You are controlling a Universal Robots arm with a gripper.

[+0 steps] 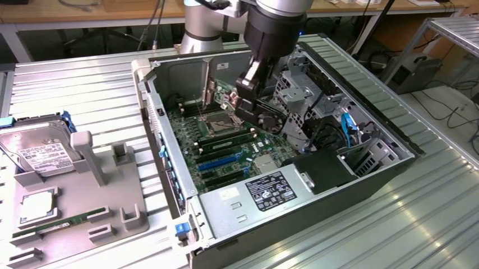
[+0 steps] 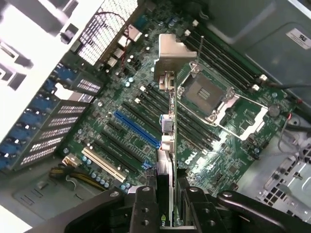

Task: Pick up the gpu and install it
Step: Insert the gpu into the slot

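1. As the exterior view shows it, the gripper (image 1: 250, 100) hangs inside the open computer case (image 1: 367, 95) on the bench (image 1: 75, 89), clamped on the gpu (image 1: 263, 116) (black fan showing) above the motherboard (image 1: 224, 151).
2. In the wrist view, the gripper (image 2: 167, 201) pinches the gpu (image 2: 167, 131) edge-on, over the slots beside the CPU socket (image 2: 204, 94).

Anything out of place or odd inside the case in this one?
Nothing looks spilled or damaged. The gpu is clamped edge-on in the pincer, held above the motherboard and not yet seated in a slot. The processor socket stands empty.
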